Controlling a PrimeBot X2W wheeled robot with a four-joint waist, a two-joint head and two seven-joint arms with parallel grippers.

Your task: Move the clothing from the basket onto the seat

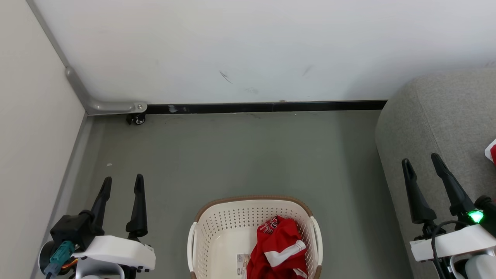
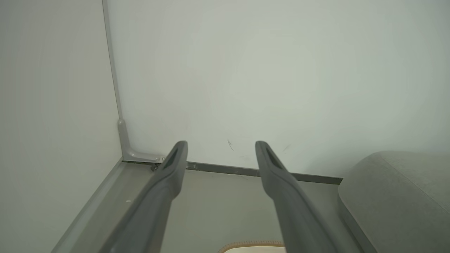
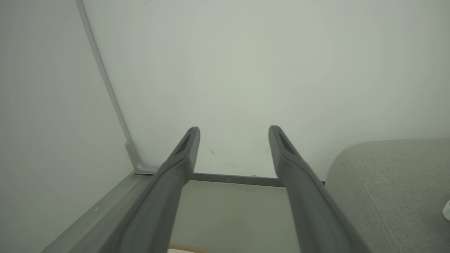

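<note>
**A:** State of the 2 grippers?

**B:** The left gripper (image 1: 123,178), long dark fingers, is spread and empty over the grey floor (image 1: 240,155). The right gripper (image 1: 420,158) is spread and empty over the large grey fabric seat (image 1: 434,116).

**A:** Location of the clothing?

**B:** 1 red garment (image 1: 279,246) with white stripes lies in the cream perforated plastic basket (image 1: 252,200), between the grippers. A red-and-white scrap (image 1: 491,152) lies on the seat.
</note>
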